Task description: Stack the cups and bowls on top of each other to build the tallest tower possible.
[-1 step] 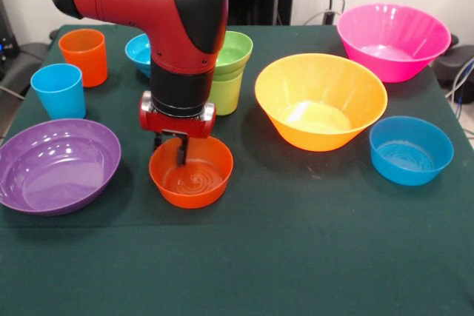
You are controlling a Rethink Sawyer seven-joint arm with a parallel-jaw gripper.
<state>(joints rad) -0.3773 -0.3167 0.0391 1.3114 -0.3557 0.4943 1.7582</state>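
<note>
The medium orange bowl (191, 172) sits on the green table (311, 257), directly under the gripper (180, 152), whose fingers straddle its left rim, one inside the bowl and one outside. Whether they pinch the rim or stand apart, I cannot tell. Just behind the arm, the lime green cup (228, 86) carries a small green bowl (235, 51). The purple bowl (55, 164) lies left, and the yellow-orange bowl (321, 100) right.
</note>
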